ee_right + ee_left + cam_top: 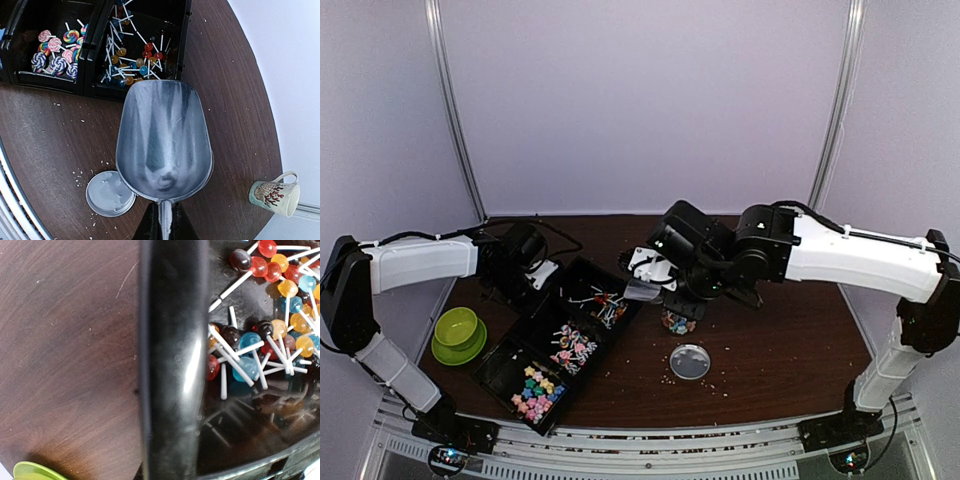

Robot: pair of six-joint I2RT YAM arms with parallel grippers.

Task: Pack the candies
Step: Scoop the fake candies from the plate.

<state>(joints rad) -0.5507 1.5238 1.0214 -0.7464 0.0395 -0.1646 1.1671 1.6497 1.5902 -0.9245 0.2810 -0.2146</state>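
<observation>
A long black tray (525, 330) holds three lots of candies: pastel star sweets (537, 391), swirl lollipops (573, 347) and small white-stick lollipops (606, 306). My left gripper (534, 276) is at the tray's far left side. The tray's rim (172, 365) runs straight through its jaws, with the stick lollipops (260, 345) just beside it, and the grip looks shut on the rim. My right gripper (165, 227) is shut on the handle of an empty metal scoop (164, 140). In the top view the scoop (642, 291) hangs over the tray's right edge. A small jar (677, 322) with candies stands below that arm.
A round silver lid (690, 361) lies on the table, with pale crumbs around it; it also shows in the right wrist view (110, 193). A green bowl on a green plate (458, 335) sits left of the tray. A patterned mug (275, 197) stands to the right.
</observation>
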